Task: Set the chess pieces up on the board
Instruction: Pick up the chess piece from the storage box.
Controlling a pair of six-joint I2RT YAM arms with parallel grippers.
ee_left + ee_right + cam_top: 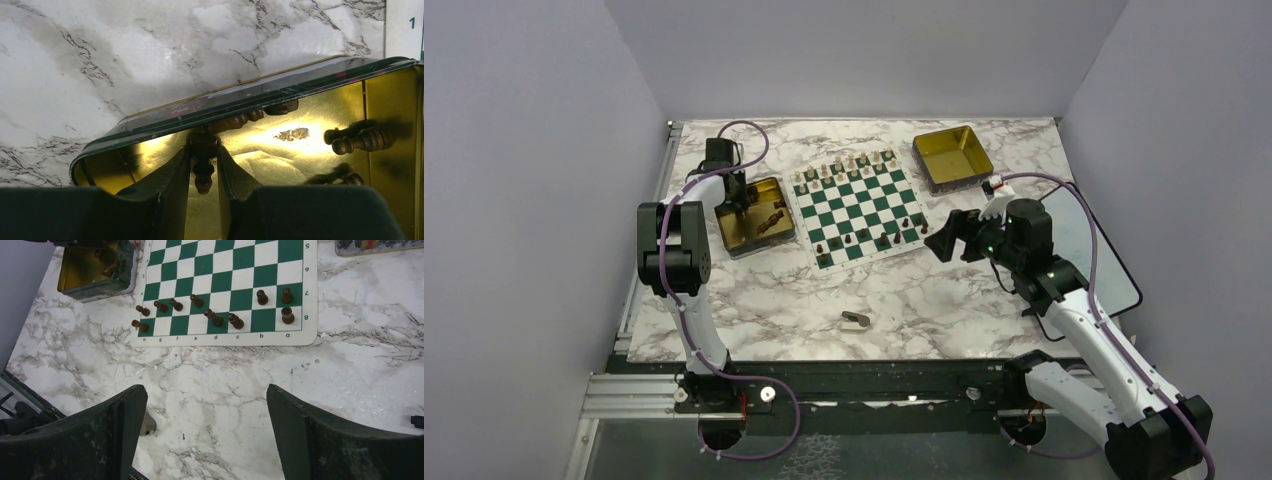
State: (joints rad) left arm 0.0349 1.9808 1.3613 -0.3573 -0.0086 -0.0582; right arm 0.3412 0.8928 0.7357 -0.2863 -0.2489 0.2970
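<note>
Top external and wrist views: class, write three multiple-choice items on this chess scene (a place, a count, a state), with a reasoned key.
1. Where is the left gripper? A) inside the gold tin left of the board; B) over the board's centre; C) folded at its base.
2. How many gold tins stand on the table? A) one; B) two; C) four.
3. How does the right gripper stand? A) shut on a pale piece; B) shut on nothing; C) open, holding nothing.
1 A: it grips a dark chess piece inside that tin.
2 B: a second tin sits by the board's far right corner.
3 C: only the table shows between its wide jaws.
</note>
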